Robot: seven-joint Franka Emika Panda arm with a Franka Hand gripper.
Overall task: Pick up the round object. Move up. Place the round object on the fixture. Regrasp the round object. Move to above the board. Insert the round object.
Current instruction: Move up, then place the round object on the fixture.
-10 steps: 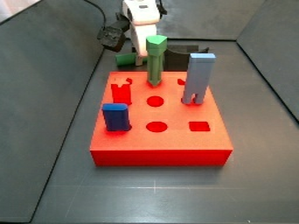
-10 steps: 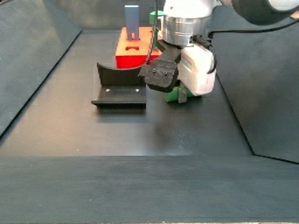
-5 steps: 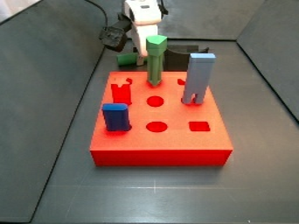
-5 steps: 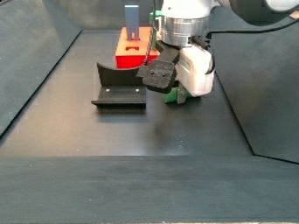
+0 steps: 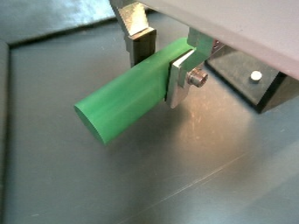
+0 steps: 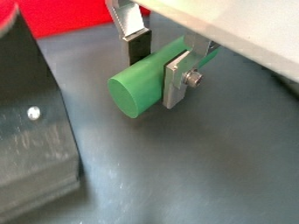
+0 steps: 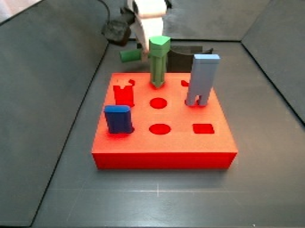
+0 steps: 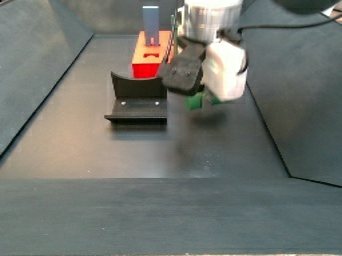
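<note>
Gripper [image 5: 162, 54]: fingers clamped across round object [image 5: 131, 94], now lifted clear of the floor; fixture [image 8: 135, 97] beside, placement next.

Smooth plain green on the round object [image 5: 131, 92], lying crosswise between the silver plates with dark pads of the gripper [image 5: 160, 59]; gripper body white in a side view [image 8: 214, 62]. Bright red on the board [image 7: 161, 134], with a green faceted peg [image 7: 158, 61], a grey-blue square peg [image 7: 204, 78] and a darker blue block [image 7: 117, 118]. Dark grey-black on the fixture [image 8: 135, 98]. Dull dark grey across the floor [image 8: 147, 150].
</note>
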